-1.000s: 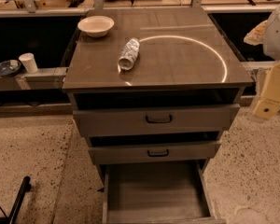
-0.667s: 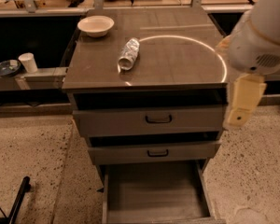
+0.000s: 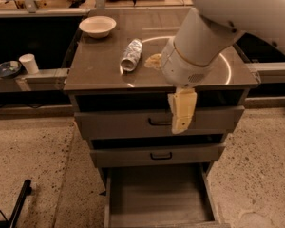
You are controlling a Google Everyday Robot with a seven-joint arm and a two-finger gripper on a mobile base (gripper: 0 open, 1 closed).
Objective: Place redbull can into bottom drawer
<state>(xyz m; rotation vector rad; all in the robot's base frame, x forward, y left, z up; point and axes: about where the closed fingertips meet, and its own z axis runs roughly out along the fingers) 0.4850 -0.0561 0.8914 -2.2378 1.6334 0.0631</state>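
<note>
Arm swung in over the last second: it was at the right edge of the view, now its big white body covers the right-centre of the desk point(image 3: 95, 75). The claw point(image 3: 182, 110) hangs in front of the desk, higher than its top, and in this view just right of the top drawer's handle. Can't tell whether the claw is apart or together from this angle. Nothing visibly held in it.

The can point(image 3: 131, 54) hasn't moved. It lies on its side on the desk, left of the arm and near the white bowl point(image 3: 98, 26) but not touching it. The bottom drawer point(image 3: 159, 196) is pulled out as before, floor bare; the middle drawer point(image 3: 133, 156) looks pushed in above it.

My read: we're in the approach phase and the grasp is not started. The claw is higher and further forward than the can, so it likely needs to come back and over to the left, then down, before closing. The can lying sideways could roll if nudged, so a pinch across the body looks safer than a push. The drop target is already open, so no drawer step is left.
</note>
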